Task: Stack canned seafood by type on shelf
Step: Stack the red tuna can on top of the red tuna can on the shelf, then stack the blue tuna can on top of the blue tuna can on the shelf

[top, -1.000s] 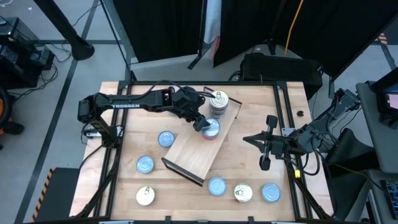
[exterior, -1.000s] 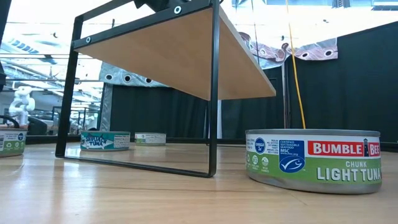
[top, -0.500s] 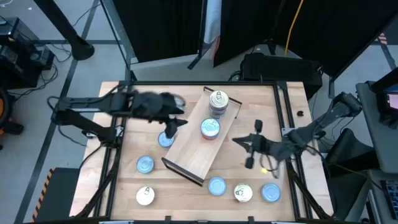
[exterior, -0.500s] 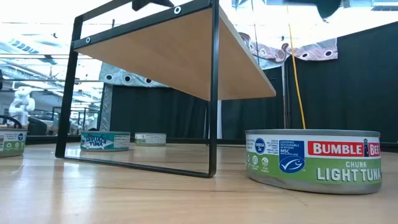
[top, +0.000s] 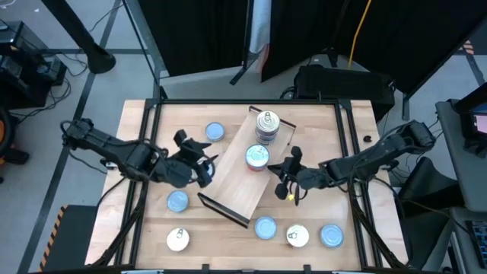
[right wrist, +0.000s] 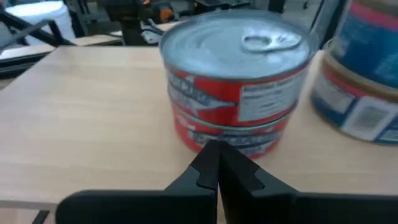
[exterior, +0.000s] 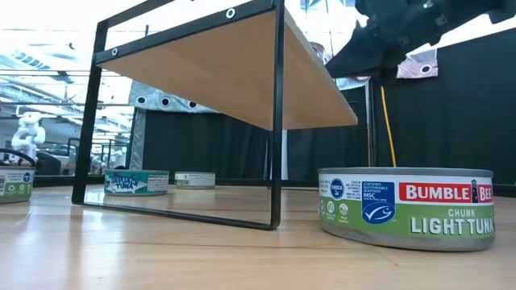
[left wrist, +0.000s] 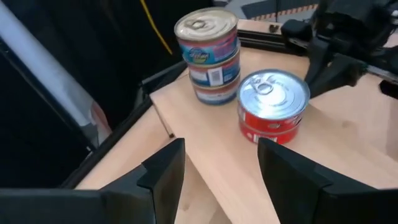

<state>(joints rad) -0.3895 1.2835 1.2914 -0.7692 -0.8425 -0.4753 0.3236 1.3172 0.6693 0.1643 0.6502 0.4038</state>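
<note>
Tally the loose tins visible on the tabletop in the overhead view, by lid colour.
Blue-topped tins: 4
Cream-topped tins: 2
Total: 6 in view; the left gripper may hide another.

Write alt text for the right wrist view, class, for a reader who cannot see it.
The right gripper, fingers shut, points at a stack of two red-labelled tins with a silver pull-tab lid, standing on the light-wood shelf. Beside it, partly cut off, stands a blue-labelled stack.
</note>
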